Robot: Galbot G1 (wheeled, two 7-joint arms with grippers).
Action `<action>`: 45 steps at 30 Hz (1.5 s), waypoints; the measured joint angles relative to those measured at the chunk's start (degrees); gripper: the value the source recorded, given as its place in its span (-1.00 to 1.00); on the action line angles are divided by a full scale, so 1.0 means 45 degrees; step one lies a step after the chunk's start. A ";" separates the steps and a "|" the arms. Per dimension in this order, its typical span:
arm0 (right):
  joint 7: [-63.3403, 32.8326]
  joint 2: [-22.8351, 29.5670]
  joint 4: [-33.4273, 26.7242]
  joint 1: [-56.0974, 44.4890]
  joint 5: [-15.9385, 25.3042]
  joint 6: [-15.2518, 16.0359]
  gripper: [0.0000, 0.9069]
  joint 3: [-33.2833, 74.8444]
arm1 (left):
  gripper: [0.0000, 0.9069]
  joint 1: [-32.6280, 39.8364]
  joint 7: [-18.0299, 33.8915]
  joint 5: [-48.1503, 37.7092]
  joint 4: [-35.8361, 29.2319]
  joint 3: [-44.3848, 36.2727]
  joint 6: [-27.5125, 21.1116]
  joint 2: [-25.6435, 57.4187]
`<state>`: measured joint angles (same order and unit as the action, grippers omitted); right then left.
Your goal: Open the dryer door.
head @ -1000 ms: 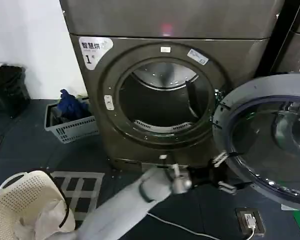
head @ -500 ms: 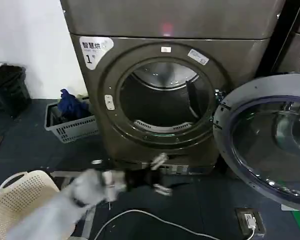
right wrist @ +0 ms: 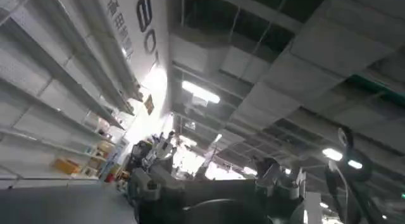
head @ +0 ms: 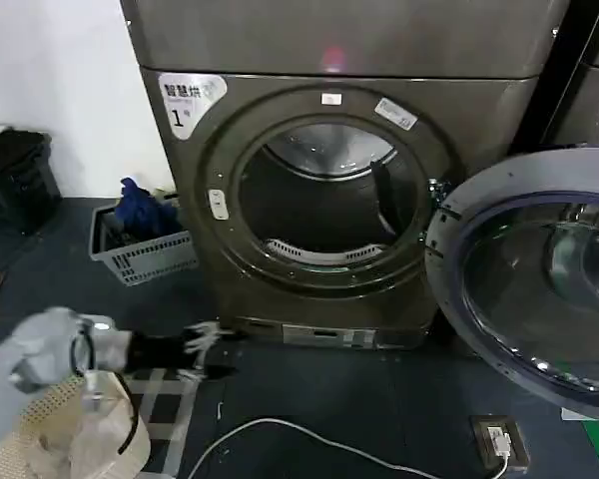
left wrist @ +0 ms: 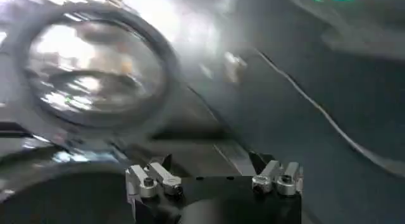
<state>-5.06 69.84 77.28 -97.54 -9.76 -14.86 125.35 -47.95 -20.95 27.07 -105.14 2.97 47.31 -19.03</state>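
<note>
risk: we judge door (head: 524, 269) could drift back toward drum opening (head: 324, 200) or get bumped by arm, since nothing holds it. cable (head: 309, 434) on floor near left claw (head: 205, 349) could snag.

door: swung fully clear to right of machine, hinged at right edge of opening; grey inner face toward us, dark glass centre.

left claw: low over floor beside white basket (head: 50, 419), fingers spread, empty. right claw (right wrist: 215, 184): points at ceiling, fingers apart, empty.

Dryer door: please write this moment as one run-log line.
dryer door: swung fully open | drum: exposed | left pincer: open, low beside white laundry basket | task: done
</note>
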 joint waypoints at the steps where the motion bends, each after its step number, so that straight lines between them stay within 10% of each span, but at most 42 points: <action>1: 0.0008 -0.0014 -0.0024 0.0028 -0.0001 -0.0020 1.00 -0.0024 | 1.00 0.0025 0.0243 0.0695 0.0089 0.0049 0.0016 0.0318; 18: 0.0429 0.0021 -0.0237 0.0157 -0.0872 -0.0586 1.00 -0.0516 | 1.00 -0.0616 0.7160 1.4826 0.2478 -0.0042 -0.0004 0.3636; 24: 0.0404 0.0031 -0.0285 0.0155 -0.1016 -0.0533 1.00 -0.0519 | 1.00 -0.1275 0.5259 1.3054 0.2944 -0.0118 -0.0020 0.4267; 34: 0.0472 0.0285 -0.0162 0.0135 -0.0971 -0.0572 1.00 -0.0556 | 1.00 -0.1620 -0.1399 0.5299 0.4316 -0.1125 -0.0029 0.3954; 45: 0.0585 0.0260 -0.0211 0.0118 -0.0963 -0.0578 1.00 -0.0509 | 1.00 -0.1601 -0.2256 0.4067 0.4458 -0.0809 -0.0029 0.4227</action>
<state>-2.43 71.01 76.33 -97.00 -14.10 -17.46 123.06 -55.15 -31.10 45.38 -85.08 -0.67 47.18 -0.01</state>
